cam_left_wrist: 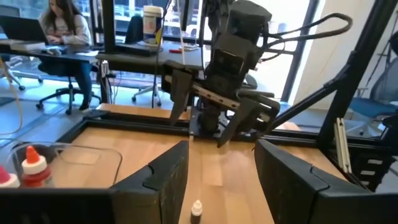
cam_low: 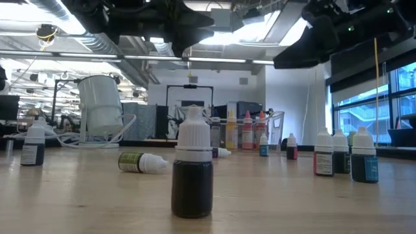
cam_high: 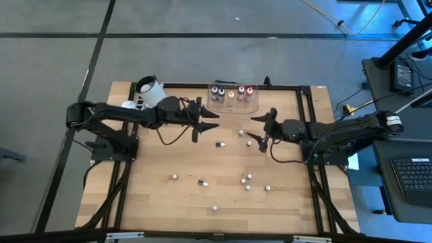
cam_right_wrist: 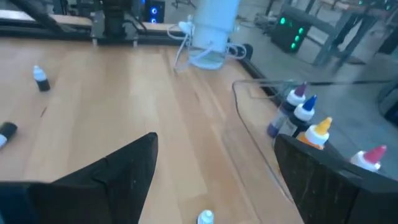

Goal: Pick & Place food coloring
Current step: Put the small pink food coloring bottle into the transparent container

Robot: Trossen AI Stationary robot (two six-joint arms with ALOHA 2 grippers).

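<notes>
Facing grippers, left (cam_high: 214, 121), right (cam_high: 257, 125), both open, bottles (cam_high: 246, 181) scattered

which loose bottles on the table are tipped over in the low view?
The green-labelled bottle, lying on its side left of the dark upright bottle; another lies partly hidden behind the upright one.

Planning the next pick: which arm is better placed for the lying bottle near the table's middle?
Left, probably. The left pincer hangs open close to the lying bottle; the right pincer is farther off.
</notes>
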